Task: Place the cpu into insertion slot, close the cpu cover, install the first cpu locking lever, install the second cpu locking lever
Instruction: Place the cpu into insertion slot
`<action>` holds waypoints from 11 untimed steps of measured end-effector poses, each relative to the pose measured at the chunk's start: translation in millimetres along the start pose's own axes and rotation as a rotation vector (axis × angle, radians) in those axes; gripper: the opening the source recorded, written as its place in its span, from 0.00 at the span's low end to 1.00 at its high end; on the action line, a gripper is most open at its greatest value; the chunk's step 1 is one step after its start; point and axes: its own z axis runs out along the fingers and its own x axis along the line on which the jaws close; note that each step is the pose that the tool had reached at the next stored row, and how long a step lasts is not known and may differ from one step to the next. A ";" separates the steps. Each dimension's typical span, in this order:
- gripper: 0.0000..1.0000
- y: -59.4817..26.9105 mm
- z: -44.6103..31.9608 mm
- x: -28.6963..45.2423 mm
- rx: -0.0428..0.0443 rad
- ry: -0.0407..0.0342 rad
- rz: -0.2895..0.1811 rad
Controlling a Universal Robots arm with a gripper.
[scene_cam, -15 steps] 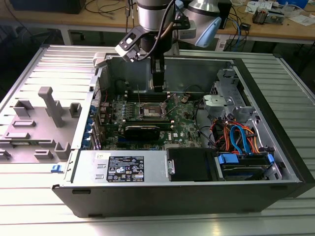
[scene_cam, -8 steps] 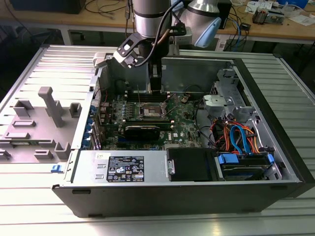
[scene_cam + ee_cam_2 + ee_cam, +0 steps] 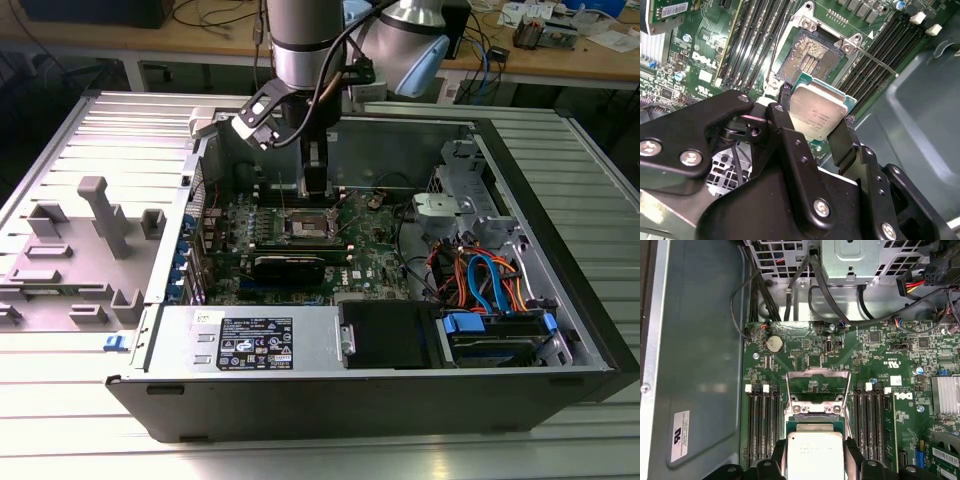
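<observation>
Arm hangs over the open computer case [image 3: 400, 400] on the ribbed metal worktop [image 3: 100, 130], with the claw [image 3: 313, 185] down inside, close over the green board [image 3: 380, 250].

In the second wrist view the claw is closed partway on the chip [image 3: 817, 112]. Its two black fingers [image 3: 842, 140] pinch opposite edges, and the dull silver top faces up. The first wrist view shows the same grip on the chip [image 3: 814, 455], a finger on each side.

The chip is not seated. The socket [image 3: 810, 54] shows its dark centre bare, and the chip is held just over its near corner (contact or a gap, cannot tell from here). The cover [image 3: 817, 373] is flipped up and stands open at the socket's far side. A thin lever [image 3: 880, 63] sticks out free beside the socket, past the long black memory slots [image 3: 755, 40].

Handling, my guess:
- The chip looks light, thin and stiff, so it won't flex.
- The metal top looks smooth and probably slick, so a flat pinch on the faces would be poor.
- The underside contacts and the socket's fine pins are likely the fragile parts and scrape or bend easily.
- The edges are the place to hold it, two opposite sides, level, which is where the claw has it now.
- A light squeeze should be enough, since there's little weight to carry.
</observation>
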 end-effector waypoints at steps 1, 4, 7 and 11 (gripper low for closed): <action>0.55 -1.2 1.8 0.0 -0.0003 0.0000 0.000; 0.55 -2.4 7.0 -0.1 -0.0008 0.0000 0.000; 0.55 -3.2 11.3 -0.1 -0.0008 -0.0005 0.000; 0.55 -4.4 17.9 -0.2 -0.0010 -0.0004 0.000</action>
